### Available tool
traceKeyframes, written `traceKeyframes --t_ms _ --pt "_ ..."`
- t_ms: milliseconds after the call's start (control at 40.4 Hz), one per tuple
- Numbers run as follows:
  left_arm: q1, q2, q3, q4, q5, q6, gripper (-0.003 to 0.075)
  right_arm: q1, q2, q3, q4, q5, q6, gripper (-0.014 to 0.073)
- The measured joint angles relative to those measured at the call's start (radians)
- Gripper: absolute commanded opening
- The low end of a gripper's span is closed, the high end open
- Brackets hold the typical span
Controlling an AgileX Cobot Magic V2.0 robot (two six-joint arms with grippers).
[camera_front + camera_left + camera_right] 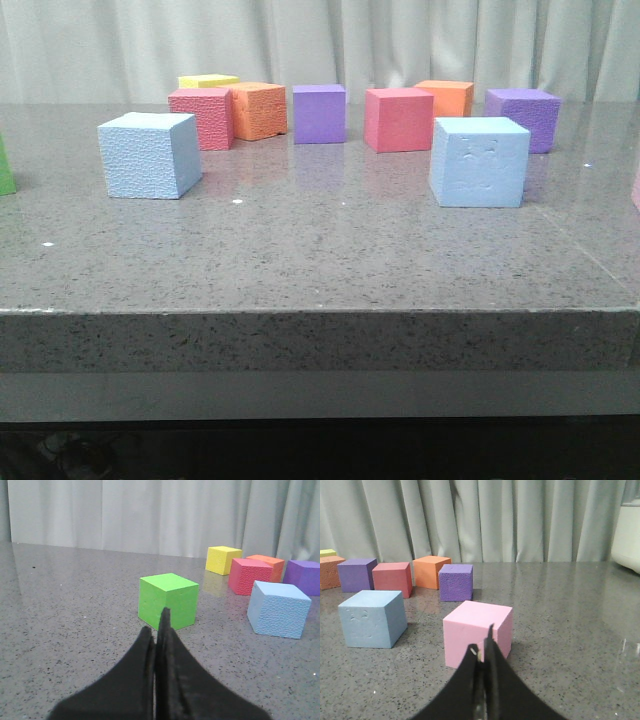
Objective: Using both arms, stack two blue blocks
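Two pale blue blocks are seen standing well apart on the grey speckled table [320, 270] in the front view. The left blue block [149, 154] is set toward the left side, its pebbled faces turned to the camera; the right blue block [479, 161] is set toward the right, a faintly embossed face shown forward. Neither is stacked, neither is touched.

Behind them a loose row is laid out: a yellow cube [208, 81] at the back, a red cube [202, 117] with an orange cube [259, 109] just beside it, a purple cube [319, 113], a second red cube [398, 119], a second orange cube [446, 97] and a second purple cube [523, 118].

No arm is caught by the front camera. In the left wrist view the left gripper [159, 630] is shown with its fingers pressed together, nothing between them, low over the table — a green cube [168, 600] lies just ahead. The right gripper [484, 647] is likewise closed on nothing, with a pink cube [477, 632] directly ahead of its tips.
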Motion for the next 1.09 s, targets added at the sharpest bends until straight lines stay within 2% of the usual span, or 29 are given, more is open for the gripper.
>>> traceKeyframes --t_ms 99,322,495,618,792,1089 --pt "0.000 0.000 -0.033 -0.012 0.025 0.000 -0.0018 0.000 0.000 -0.068 0.020 0.074 0.000 -0.0069" --pt "0.000 0.010 -0.321 0.007 0.155 0.006 -0.0018 0.000 0.019 -0.350 0.012 0.308 0.002 -0.0069" --pt "0.000 0.138 -0.582 0.031 0.345 0.006 -0.0018 0.000 0.153 -0.557 -0.034 0.468 0.002 -0.0069" --pt "0.000 0.265 -0.698 0.038 0.474 0.006 -0.0018 0.000 0.280 -0.671 -0.041 0.563 0.002 -0.0069" --pt "0.000 0.399 -0.729 0.038 0.540 0.006 -0.0018 0.000 0.424 -0.710 -0.043 0.628 0.002 -0.0069" --pt "0.000 0.535 -0.729 0.036 0.546 0.006 -0.0018 0.000 0.593 -0.710 -0.043 0.645 0.002 -0.0067"
